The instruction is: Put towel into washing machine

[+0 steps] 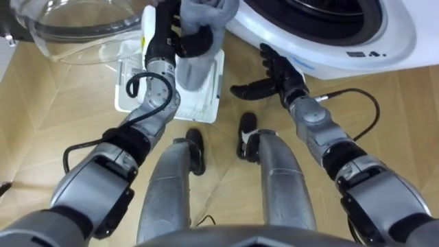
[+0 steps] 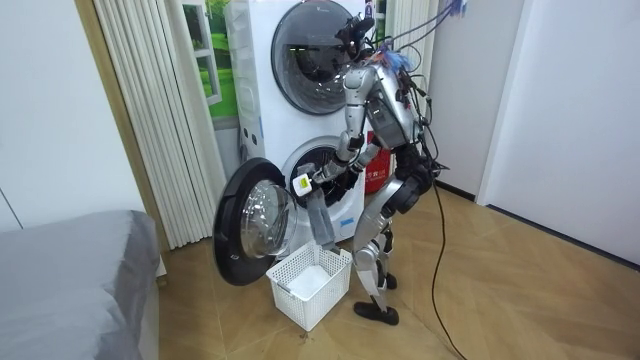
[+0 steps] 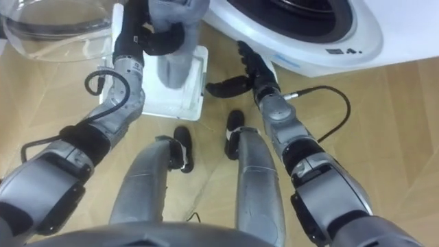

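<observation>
towel: grey towel (image 1: pixel 195 65), bunched at top and pinched in the left hand (image 1: pixel 180 41). The rest hangs free below the fingers, not yet in the machine.
long axis: roughly vertical. Top end sits at the fingers, and the tail drops toward the white laundry basket (image 1: pixel 209 103) underneath. Can't tell whether the tip touches the basket.
L fingers: clenched round the towel's upper bunch, w/ cloth bulging above and below the grip.
R hand: right hand (image 1: pixel 274 77) empty, fingers released and straight, thumb spread. It hovers just beside the washer's lower rim, apart from the towel.
drum mouth: the drum mouth (image 1: pixel 322 17) lies right of the L fingers and a bit beyond them, w/ the R hand between.
washer: white front-loader (image 2: pixel 335 175), lower of a stacked pair. Its glass door (image 1: pixel 75 31) is swung wide, left of the L fingers.
stance: robot stands close in front, bent toward the port, basket at its feet.
step (judgement): carry phase. The L hand has to move right and forward to the mouth.
nearer hand: R is nearer the mouth, but L has the cloth.
risk (judgement): the long tail may drape over the rim or snag the basket.
</observation>
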`<state>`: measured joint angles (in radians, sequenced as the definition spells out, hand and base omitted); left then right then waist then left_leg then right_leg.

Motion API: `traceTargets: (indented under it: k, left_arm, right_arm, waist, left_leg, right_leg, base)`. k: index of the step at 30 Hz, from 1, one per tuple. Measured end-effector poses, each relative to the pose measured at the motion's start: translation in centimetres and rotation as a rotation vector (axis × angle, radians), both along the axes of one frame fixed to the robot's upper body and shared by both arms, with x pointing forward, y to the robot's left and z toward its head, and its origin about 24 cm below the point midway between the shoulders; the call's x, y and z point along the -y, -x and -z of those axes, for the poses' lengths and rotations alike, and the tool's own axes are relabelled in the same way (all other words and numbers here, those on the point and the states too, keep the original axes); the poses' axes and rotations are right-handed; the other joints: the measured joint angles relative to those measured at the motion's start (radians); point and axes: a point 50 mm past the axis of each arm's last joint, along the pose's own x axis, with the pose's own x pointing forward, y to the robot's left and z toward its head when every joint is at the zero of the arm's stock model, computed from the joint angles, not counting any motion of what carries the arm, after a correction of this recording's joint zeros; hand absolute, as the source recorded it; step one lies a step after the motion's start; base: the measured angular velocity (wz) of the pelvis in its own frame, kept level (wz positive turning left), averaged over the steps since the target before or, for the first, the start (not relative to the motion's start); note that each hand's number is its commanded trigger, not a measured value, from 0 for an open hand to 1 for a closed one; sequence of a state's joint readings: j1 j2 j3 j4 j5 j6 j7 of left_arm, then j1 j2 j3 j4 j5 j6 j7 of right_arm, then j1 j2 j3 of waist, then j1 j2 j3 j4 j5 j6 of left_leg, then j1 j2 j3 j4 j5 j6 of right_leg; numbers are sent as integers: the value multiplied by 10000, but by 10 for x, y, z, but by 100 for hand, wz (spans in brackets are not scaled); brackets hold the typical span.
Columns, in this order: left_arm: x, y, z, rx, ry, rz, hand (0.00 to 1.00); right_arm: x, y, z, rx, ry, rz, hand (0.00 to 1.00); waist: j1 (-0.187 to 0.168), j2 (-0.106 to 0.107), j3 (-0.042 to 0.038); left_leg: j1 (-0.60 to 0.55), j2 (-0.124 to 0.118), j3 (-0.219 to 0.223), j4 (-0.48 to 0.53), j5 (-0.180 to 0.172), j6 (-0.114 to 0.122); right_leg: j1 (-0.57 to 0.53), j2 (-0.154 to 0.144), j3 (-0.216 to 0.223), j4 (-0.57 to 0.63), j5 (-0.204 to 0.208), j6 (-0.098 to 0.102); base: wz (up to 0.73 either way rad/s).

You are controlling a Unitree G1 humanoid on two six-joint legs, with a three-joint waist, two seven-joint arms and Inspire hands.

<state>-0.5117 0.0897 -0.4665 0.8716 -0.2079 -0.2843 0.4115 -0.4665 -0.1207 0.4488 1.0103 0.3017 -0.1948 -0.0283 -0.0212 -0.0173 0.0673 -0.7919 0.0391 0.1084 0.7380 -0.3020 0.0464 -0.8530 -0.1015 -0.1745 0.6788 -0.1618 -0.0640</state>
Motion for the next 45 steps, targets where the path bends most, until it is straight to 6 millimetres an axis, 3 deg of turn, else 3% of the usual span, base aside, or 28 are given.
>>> traceTargets:
  k: [8, 16, 24, 28, 34, 43, 44, 45]
  left_arm:
    - [5, -6, -18, 419, 847, 1283, 100]
    - [9, -4, -24, 30, 3812, 2332, 100]
    - [10, 0, -15, -1026, 6182, 3427, 100]
    - [17, 4, -10, -1688, 7250, 3895, 100]
    - [21, 17, 5, -2733, 7702, 4738, 100]
    - [20, 29, 22, -3830, 7870, 5587, 100]
    - [20, 29, 22, -3875, 7861, 5596, 100]
    - [18, 30, 24, -3972, 7855, 5646, 100]
  right_arm:
    - [1, 3, 3, -145, -133, -74, 0]
    - [2, 7, 7, -313, -191, -156, 0]
    - [10, 17, 15, -521, 75, -235, 0]
    - [11, 18, 16, -674, 198, -296, 0]
    - [22, 16, 17, -1086, 409, -186, 0]
    - [27, 19, 21, -1590, 668, -231, 0]
    - [27, 19, 21, -1629, 675, -247, 52]
    - [27, 19, 22, -1710, 711, -263, 75]
  waist:
    - [-20, -18, -25]
    - [-20, -18, -25]
    - [-52, 1, -36]
    - [-48, 102, -98]
    - [-25, 220, -155]
    - [-23, 338, -136]
    - [-14, 351, -132]
    - [-5, 375, -133]
  left_leg:
    - [83, 17, -27, -23, 108, 56]
    - [-10, 49, -57, -228, 228, 59]
    - [-17, 95, -61, -328, 229, 58]
    - [-11, 84, -90, -368, 243, 40]
    - [133, 1, -131, -507, 322, 23]
    - [147, 7, -141, -709, 476, -73]
    - [147, 12, -145, -717, 480, -80]
    - [148, 13, -146, -751, 489, -96]
  right_leg:
    - [190, 22, -39, -210, 246, 16]
    - [189, 120, -68, -558, 429, 32]
    - [218, 167, -118, -765, 474, 27]
    - [233, 162, -150, -737, 485, 15]
    - [321, 108, -150, -724, 479, 17]
    - [313, 155, -159, -918, 547, -68]
    - [312, 161, -165, -921, 546, -70]
    - [302, 165, -166, -920, 540, -80]
  base:
    - [0]
    - [-1]
    - [-1]
    - [0]
    - [4]
    - [0]
    - [0]
    - [0]
